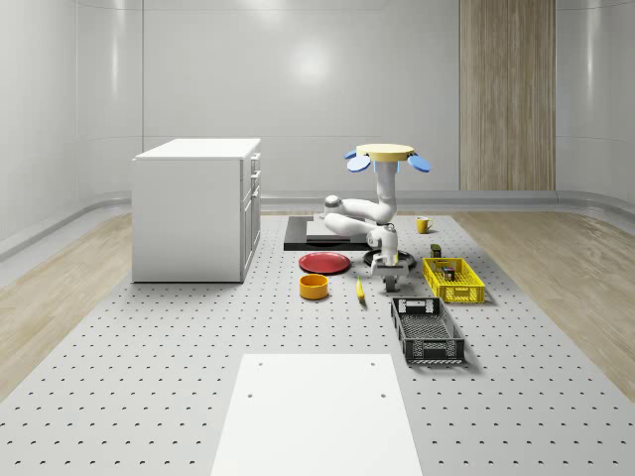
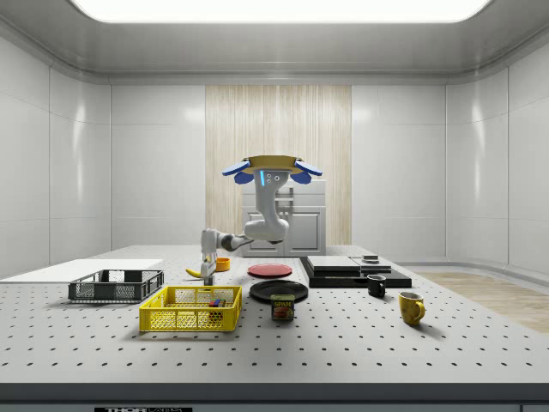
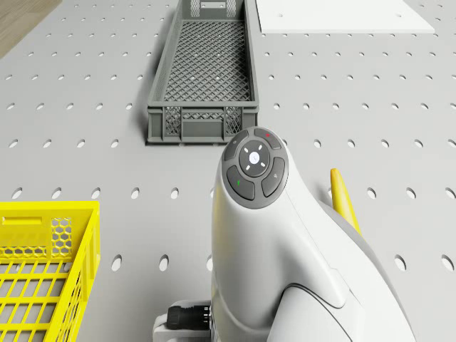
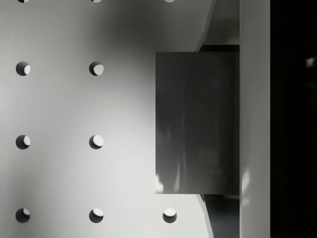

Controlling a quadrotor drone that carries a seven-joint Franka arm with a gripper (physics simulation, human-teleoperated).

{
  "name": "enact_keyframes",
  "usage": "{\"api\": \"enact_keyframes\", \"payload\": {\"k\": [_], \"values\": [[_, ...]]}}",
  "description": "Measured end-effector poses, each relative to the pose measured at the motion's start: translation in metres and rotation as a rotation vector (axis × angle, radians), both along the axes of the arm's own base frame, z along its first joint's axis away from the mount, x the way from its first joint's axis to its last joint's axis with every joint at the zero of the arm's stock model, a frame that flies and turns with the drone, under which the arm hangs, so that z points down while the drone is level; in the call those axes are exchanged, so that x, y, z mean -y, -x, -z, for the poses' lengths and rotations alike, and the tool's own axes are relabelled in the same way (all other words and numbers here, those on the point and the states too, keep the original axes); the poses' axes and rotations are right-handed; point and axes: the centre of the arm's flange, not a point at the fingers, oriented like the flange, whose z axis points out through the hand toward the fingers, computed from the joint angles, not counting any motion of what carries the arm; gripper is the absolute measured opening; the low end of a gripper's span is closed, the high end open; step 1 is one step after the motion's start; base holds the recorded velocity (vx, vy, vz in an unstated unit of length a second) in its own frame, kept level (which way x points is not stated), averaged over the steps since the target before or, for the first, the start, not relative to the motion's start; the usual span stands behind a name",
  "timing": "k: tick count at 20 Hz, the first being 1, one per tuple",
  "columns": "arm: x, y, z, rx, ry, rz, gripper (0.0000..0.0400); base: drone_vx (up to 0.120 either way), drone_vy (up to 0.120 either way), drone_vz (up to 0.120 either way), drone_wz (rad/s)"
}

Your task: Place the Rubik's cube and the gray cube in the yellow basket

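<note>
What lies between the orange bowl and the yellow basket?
In the whole-scene view: a banana beside the orange bowl, then the pincer, low near the yellow basket, below the hovering drone.

**Legible Markings**

I can read one label. In the side view, a small can [image 2: 282, 306] stands on the perforated table [image 2: 360, 343], just beside the yellow basket [image 2: 190, 310] on the side view's right. Its label appears to read "SPAM" in yellow letters on a dark ground.

At the table's front edge in the side view, I see a strip of dark lettering [image 2: 143, 409], cut off and too small to read.

I find no other readable text, number or sign.
</note>
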Motion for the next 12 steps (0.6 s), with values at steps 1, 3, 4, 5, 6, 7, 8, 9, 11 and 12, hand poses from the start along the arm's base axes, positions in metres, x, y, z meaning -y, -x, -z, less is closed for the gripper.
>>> {"api": "enact_keyframes", "payload": {"k": [1,3,4,5,6,7,8,9,11,12], "values": [[0.000,0.000,0.004,0.000,0.000,0.000,0.0251,0.000,0.000,0.120,0.000],[0.000,0.000,0.013,0.000,0.000,0.000,0.0250,0.000,0.000,0.120,0.000],[0.000,0.000,0.016,0.000,0.000,0.000,0.0250,0.000,0.000,0.120,0.000],[0.000,0.000,0.019,0.000,0.000,0.000,0.0250,0.000,0.000,0.120,0.000],[0.000,0.000,0.021,0.000,0.000,0.000,0.0250,0.000,0.000,0.120,0.000],[0.000,0.000,0.023,0.000,0.000,0.000,0.0250,0.000,0.000,0.120,0.000],[0.000,0.000,0.025,0.000,0.000,0.000,0.0250,0.000,0.000,0.120,0.000],[0.000,0.000,0.026,0.000,0.000,0.000,0.0250,0.000,0.000,0.120,0.000],[0.000,0.000,0.028,0.000,0.000,0.000,0.0250,0.000,0.000,0.120,0.000],[0.000,0.000,0.029,0.000,0.000,0.000,0.0250,0.000,0.000,0.080,0.000]]}}
